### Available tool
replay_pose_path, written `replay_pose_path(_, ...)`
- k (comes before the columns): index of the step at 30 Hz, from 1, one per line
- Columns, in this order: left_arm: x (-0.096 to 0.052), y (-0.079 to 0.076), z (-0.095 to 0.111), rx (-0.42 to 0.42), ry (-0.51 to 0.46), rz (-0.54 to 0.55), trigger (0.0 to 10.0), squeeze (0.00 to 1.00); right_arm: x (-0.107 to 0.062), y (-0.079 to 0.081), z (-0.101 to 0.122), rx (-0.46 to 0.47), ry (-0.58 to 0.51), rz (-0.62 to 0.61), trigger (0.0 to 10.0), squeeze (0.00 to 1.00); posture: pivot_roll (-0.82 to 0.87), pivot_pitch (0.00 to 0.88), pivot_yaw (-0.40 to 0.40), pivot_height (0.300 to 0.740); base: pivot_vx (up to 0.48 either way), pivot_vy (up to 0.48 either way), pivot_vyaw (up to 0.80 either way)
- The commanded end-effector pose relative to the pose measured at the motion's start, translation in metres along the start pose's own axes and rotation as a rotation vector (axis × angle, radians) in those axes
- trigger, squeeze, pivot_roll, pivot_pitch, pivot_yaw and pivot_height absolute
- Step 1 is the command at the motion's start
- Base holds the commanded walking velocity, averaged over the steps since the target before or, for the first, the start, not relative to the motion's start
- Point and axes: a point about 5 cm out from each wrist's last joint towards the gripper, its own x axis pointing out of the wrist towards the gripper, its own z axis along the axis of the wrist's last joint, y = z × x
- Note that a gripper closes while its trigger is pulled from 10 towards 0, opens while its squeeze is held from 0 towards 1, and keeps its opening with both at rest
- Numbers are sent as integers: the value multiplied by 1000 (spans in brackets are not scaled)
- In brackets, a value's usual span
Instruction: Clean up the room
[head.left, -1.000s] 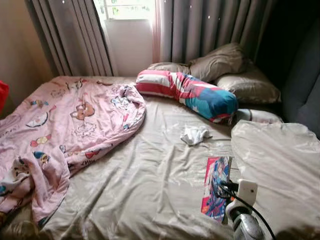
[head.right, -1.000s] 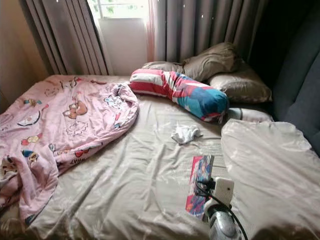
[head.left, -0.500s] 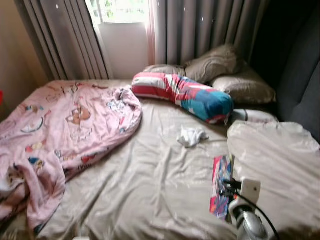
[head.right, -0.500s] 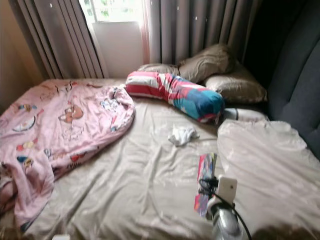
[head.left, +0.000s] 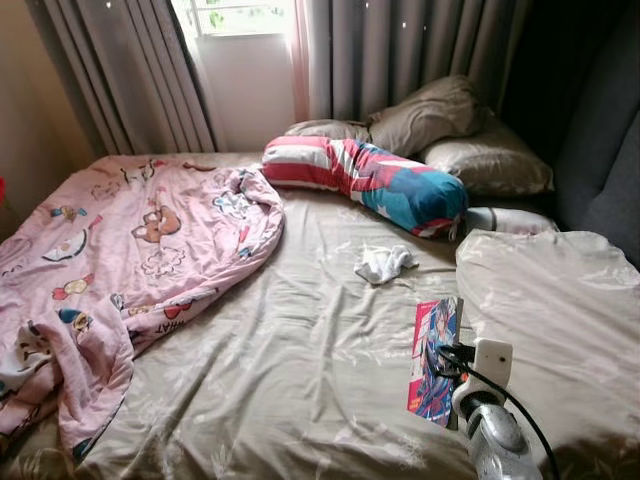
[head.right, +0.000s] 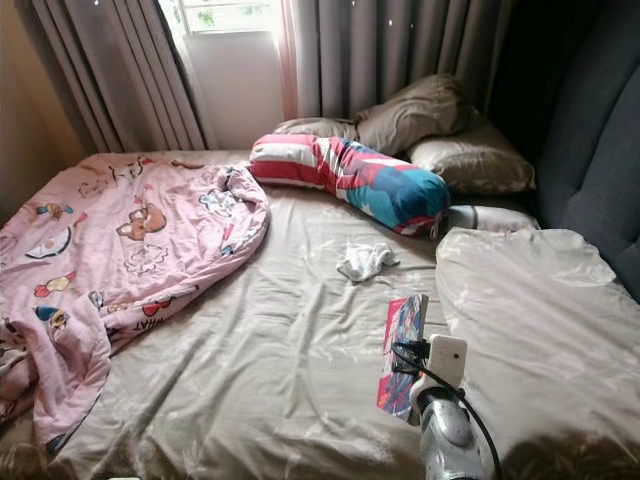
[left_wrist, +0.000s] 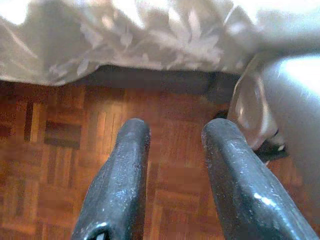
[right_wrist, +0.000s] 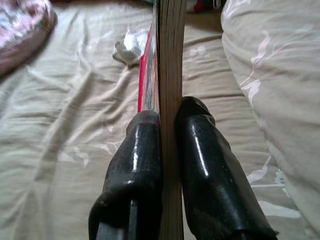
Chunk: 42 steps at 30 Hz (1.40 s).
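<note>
- Left tool (left_wrist: 172, 175): fingers spread, nothing between them, hanging over the wood floor (left_wrist: 60, 165) beside the bed edge.
- Pink blanket (head.left: 120, 270) far left of the right tool; white cloth (head.left: 385, 263) ahead of it.
- Right tool (right_wrist: 167, 150): pinching the book (head.left: 435, 358) on edge, above the bed (head.left: 290, 370).

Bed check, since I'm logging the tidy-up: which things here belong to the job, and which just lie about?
Job:
book, clamped in right claw
white cloth
pink blanket, crumpled

Lying about:
striped bolster
pillows
curtains
left claw, idle over the floor
</note>
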Motion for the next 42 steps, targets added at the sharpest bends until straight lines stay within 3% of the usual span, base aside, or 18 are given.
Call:
replay_pose_path(1, -2, 7, -5, 28, 11, 11, 10000, 0, 5, 3, 8, -30, 16, 9, 10000, 0, 52, 124, 66, 635, 0, 0, 0)
replay_pose_path(6, -4, 18, -6, 45, -3, 18, 10000, 0, 12, 4, 17, -41, 56, 28, 10000, 0, 80, 151, 83, 635, 0, 0, 0)
replay_pose_path(15, -7, 26, -8, 68, -6, 15, 10000, 0, 15, 4, 14, -57, 148, 0, 10000, 0, 101, 167, 97, 635, 0, 0, 0)
replay_pose_path(23, -18, 55, -21, 78, 7, 25, 10000, 0, 14, 3, 10, -59, 192, -13, 10000, 0, 102, 177, 106, 635, 0, 0, 0)
replay_pose_path(24, -20, 60, -26, 80, 18, 29, 10000, 0, 14, 3, 9, -58, 192, -11, 10000, 110, 102, 175, 108, 635, 0, 0, 0)
replay_pose_path(25, -21, 62, -28, 81, 22, 30, 10000, 0, 14, 3, 9, -58, 192, -11, 10000, 110, 102, 175, 108, 635, 0, 0, 0)
replay_pose_path(26, -22, 63, -29, 81, 26, 31, 10000, 0, 14, 3, 9, -58, 192, -9, 10000, 635, 99, 175, 108, 635, 0, 0, 0)
replay_pose_path(31, -24, 64, -33, 85, 36, 31, 10000, 0, 14, 3, 9, -67, 192, -6, 10000, 635, 99, 174, 108, 635, 0, 0, 0)
replay_pose_path(34, -26, 65, -37, 86, 49, 30, 10000, 0, 15, 6, 11, -115, 181, 11, 10000, 686, 102, 168, 107, 635, 0, 0, 0)
replay_pose_path(35, -26, 64, -38, 86, 52, 29, 10000, 0, 15, 8, 13, -133, 171, 20, 10000, 976, 104, 165, 105, 635, 0, 0, 0)
replay_pose_path(42, -22, 51, -39, 87, 55, 20, 10000, 0, 19, 13, 24, -177, 106, 28, 10000, 949, 107, 160, 106, 635, 0, 0, 0)
